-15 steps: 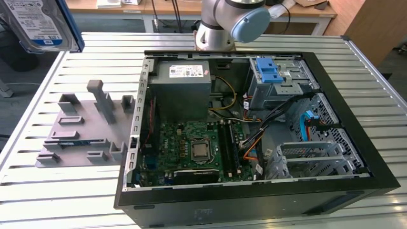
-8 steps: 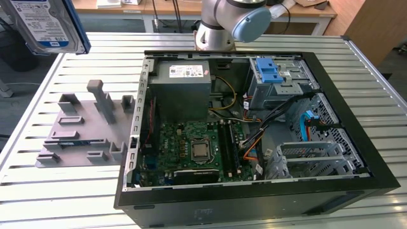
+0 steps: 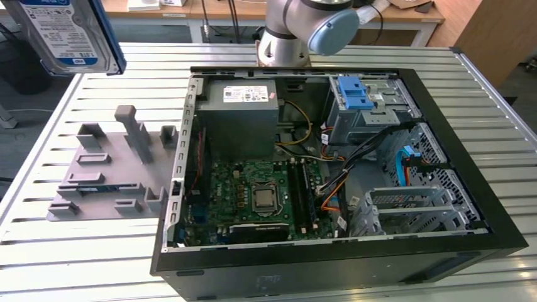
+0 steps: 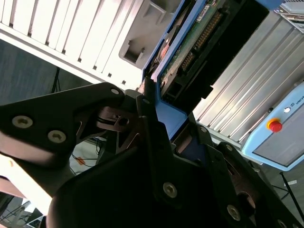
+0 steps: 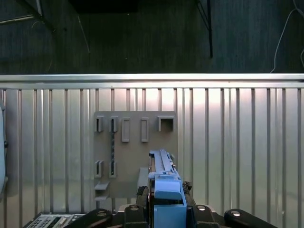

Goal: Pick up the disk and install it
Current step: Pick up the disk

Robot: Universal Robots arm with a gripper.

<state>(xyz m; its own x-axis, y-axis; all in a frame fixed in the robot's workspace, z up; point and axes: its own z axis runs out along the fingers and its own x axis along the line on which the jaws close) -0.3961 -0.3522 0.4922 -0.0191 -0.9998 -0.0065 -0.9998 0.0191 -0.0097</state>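
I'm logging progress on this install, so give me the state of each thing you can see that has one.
disk: held in the air, not installed.
pincer: shut on the disk.
computer case: lying flat, side panel off, insides exposed.
grey fixture: flat on the table beside the computer case.

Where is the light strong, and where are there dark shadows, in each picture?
Exterior view: the table is bright, the computer case shaded inside. First wrist view: glare streaks the table's slats, the floor beyond is dark. Second wrist view: the gripper holding the disk is a dark silhouette against bright slats.
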